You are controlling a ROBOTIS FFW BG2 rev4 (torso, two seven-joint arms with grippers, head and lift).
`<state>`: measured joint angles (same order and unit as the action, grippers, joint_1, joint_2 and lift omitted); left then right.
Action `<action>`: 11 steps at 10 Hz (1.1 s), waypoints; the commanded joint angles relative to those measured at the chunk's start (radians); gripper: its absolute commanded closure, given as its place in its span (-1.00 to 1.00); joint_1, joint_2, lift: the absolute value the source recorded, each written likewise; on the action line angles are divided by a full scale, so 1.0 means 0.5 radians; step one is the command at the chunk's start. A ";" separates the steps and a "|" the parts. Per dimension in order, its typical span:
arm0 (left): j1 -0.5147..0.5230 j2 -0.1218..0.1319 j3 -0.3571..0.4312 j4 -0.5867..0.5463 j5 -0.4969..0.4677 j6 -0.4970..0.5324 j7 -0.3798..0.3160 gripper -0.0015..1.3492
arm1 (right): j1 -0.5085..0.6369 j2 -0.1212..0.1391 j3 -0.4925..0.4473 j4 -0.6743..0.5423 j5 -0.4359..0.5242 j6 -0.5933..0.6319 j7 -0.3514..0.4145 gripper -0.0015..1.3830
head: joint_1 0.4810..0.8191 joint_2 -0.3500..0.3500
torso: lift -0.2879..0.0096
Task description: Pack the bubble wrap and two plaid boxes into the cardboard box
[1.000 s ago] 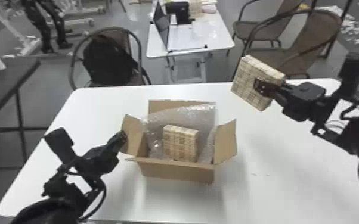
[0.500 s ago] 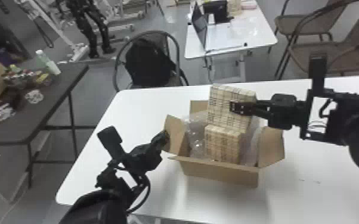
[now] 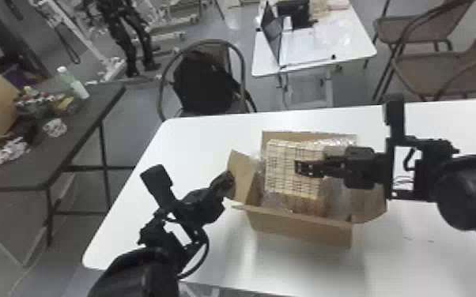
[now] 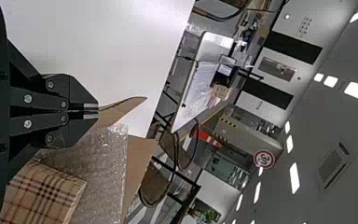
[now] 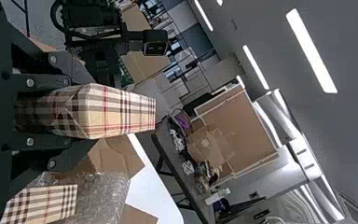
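Right gripper (image 3: 301, 168): fingers parted by a box's thickness, clamped on one plaid box (image 3: 284, 162). Below those fingers: second plaid box (image 3: 308, 205), then bubble wrap (image 3: 276, 200) around it, inside the open cardboard box (image 3: 300, 231). Left gripper (image 3: 229, 181): fingers together at the left flap (image 3: 242, 177), can't tell if pinching it. White tabletop (image 3: 427, 264) underneath. Beyond the fingers: chair (image 3: 242, 67) with black bag (image 3: 205, 83), then laptop (image 3: 271, 35).
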<state>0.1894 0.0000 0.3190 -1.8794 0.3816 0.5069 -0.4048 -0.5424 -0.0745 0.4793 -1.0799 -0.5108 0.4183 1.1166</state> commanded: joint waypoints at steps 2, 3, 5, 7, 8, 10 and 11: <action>0.002 -0.005 0.006 0.000 0.004 -0.001 0.000 0.81 | -0.017 0.005 -0.020 0.034 0.006 -0.054 0.037 -0.90 | 0.27 1.00 | 0.21; 0.005 -0.005 0.006 0.000 0.007 -0.001 0.000 0.81 | 0.002 -0.001 -0.072 -0.003 0.009 -0.054 0.046 -0.87 | 0.27 1.00 | 0.21; 0.005 -0.005 0.006 0.000 0.010 -0.004 0.000 0.81 | 0.103 -0.029 -0.259 -0.153 0.058 -0.054 0.043 -0.75 | 0.27 1.00 | 0.21; 0.008 -0.005 0.009 -0.003 0.016 -0.011 0.000 0.81 | 0.437 -0.100 -0.606 -0.703 0.307 -0.073 -0.270 -0.74 | 0.27 0.98 | 0.21; 0.008 -0.005 0.009 -0.003 0.016 -0.020 -0.003 0.81 | 0.640 -0.096 -0.793 -0.969 0.491 -0.116 -0.423 -0.74 | 0.27 0.86 | 0.21; 0.017 -0.005 0.012 -0.003 0.028 -0.029 0.000 0.81 | 1.051 -0.093 -1.041 -1.381 0.669 -0.306 -0.840 -0.75 | 0.27 0.63 | 0.21; 0.017 -0.005 0.015 -0.009 0.034 -0.029 -0.003 0.81 | 1.192 -0.090 -1.130 -1.454 0.709 -0.432 -0.932 -0.74 | 0.27 0.49 | 0.21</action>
<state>0.1978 0.0000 0.3260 -1.8824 0.3973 0.4927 -0.4064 0.0116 -0.1197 -0.0588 -1.7804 -0.1704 0.2366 0.6496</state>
